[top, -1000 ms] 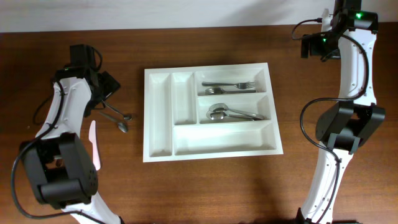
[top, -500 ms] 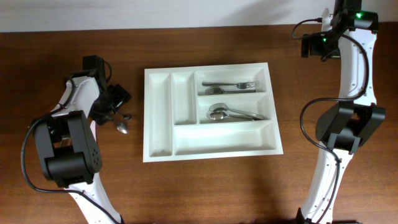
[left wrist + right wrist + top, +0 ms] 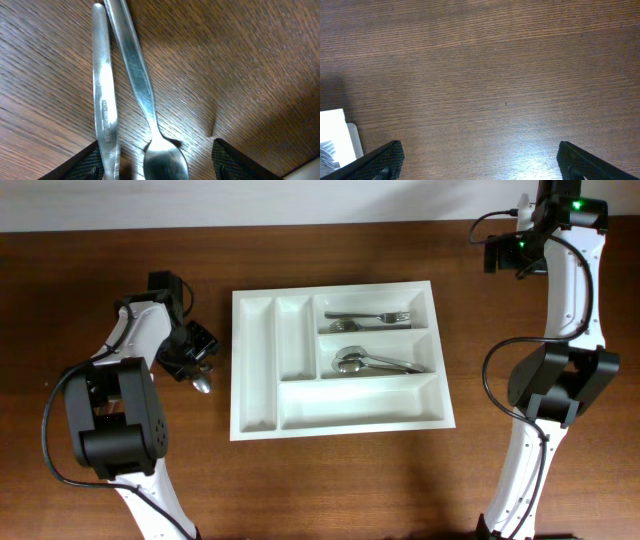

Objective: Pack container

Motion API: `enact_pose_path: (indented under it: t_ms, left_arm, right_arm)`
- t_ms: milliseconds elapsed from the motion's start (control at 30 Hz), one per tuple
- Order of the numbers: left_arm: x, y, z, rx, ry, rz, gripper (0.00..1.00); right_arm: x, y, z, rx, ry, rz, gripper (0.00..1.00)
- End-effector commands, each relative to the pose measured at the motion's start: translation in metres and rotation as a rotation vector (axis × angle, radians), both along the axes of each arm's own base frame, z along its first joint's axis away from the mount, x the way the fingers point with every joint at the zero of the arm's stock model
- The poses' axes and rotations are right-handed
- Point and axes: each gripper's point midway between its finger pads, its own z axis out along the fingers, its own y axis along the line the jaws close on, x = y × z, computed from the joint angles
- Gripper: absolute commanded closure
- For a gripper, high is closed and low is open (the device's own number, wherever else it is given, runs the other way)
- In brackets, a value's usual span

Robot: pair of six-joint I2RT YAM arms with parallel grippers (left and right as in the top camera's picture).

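**Markings.** The only marking found is a small stamped mark [image 3: 105,106] on a utensil handle [image 3: 106,60] in the left wrist view. It is too small to be read.

**Container.** The container [image 3: 255,380] is placed at the middle of the table [image 3: 330,490]. Forks [image 3: 368,318] are seen in its far crosswise compartment and spoons [image 3: 375,362] in the middle one.

**Left end effector.** The left end effector [image 3: 195,350] is held low, just left of the container. Only the wrist view shows its fingers [image 3: 92,160], which are set moderately apart. The stamped handle and a loose spoon [image 3: 137,75] lie side by side between them. Contact cannot be determined. From overhead, little more than the loose spoon's bowl is visible.

**Right end effector.** The right end effector [image 3: 482,162] is spread wide above bare table near the far right corner and grips nothing. A green light [image 3: 577,205] on that arm is seen from overhead only.
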Motion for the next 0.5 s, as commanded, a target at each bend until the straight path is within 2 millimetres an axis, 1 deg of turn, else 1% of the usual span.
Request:
enact_pose_path:
  t_ms: [0,33,67,100,167,200,333,367,467]
  left_arm:
    - [-0.002,0.011,-0.003,0.052,0.013,0.024,0.34]
    - [-0.002,0.013,-0.003,0.065,0.014,0.025,0.37]
    - [-0.002,0.017,-0.003,0.085,0.015,0.026,0.46]
    - [-0.002,0.018,-0.003,0.093,0.016,0.026,0.50]
    - [-0.002,0.019,-0.003,0.096,0.016,0.027,0.60]
    - [-0.002,0.019,-0.003,0.096,0.016,0.027,0.67]
    - [-0.002,0.019,-0.003,0.096,0.016,0.027,0.87]
    - [-0.003,0.019,-0.003,0.096,0.016,0.027,0.91]
    - [-0.003,0.021,-0.003,0.095,0.019,0.032,0.93]
  right_arm:
    - [0.001,-0.002,0.019,-0.012,-0.042,-0.007,0.02]
    - [0.001,-0.002,0.019,-0.012,-0.041,-0.008,0.01]
    - [0.001,-0.002,0.019,-0.012,-0.041,-0.008,0.01]
    - [0.001,-0.002,0.019,-0.012,-0.041,-0.008,0.01]
    - [0.001,-0.002,0.019,-0.012,-0.041,-0.008,0.01]
    - [0.001,-0.002,0.019,-0.012,-0.041,-0.008,0.01]
    - [0.001,-0.002,0.019,-0.012,-0.041,-0.008,0.01]
    - [0.001,-0.002,0.019,-0.012,-0.042,-0.008,0.01]
    - [0.001,-0.002,0.019,-0.012,-0.041,-0.008,0.01]
